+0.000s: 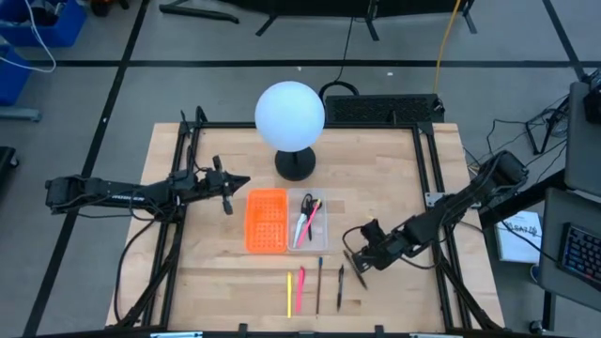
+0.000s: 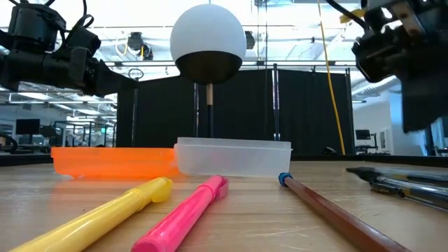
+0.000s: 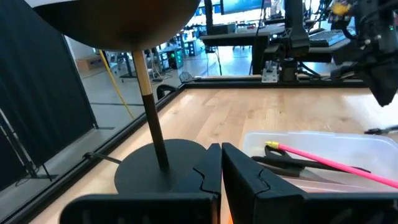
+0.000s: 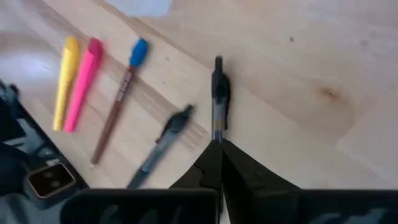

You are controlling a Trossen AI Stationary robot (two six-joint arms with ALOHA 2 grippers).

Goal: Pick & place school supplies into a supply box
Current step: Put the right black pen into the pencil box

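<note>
The supply box lies mid-table: a clear tray (image 1: 308, 242) joined to an orange perforated half (image 1: 266, 221). Black-handled scissors (image 1: 305, 208) and a pink pen (image 3: 323, 160) lie inside the clear tray. A yellow pen (image 1: 289, 293), a pink pen (image 1: 300, 289), a brown pencil (image 1: 319, 284) and a dark pen (image 1: 340, 286) lie near the table's front edge. My right gripper (image 1: 349, 255) is just right of them, shut above another dark pen (image 4: 217, 93). My left gripper (image 1: 244, 178) hovers shut, left of the lamp base, touching nothing. My right gripper holds nothing between its two fingertips. The fingers are above the pen, which lies flat on the table.
A white globe lamp (image 1: 290, 115) stands on a black round base (image 1: 295, 164) behind the box. A black metal frame (image 1: 188, 141) runs along the table's edges. Bare wood lies right of the clear tray and at the table's left.
</note>
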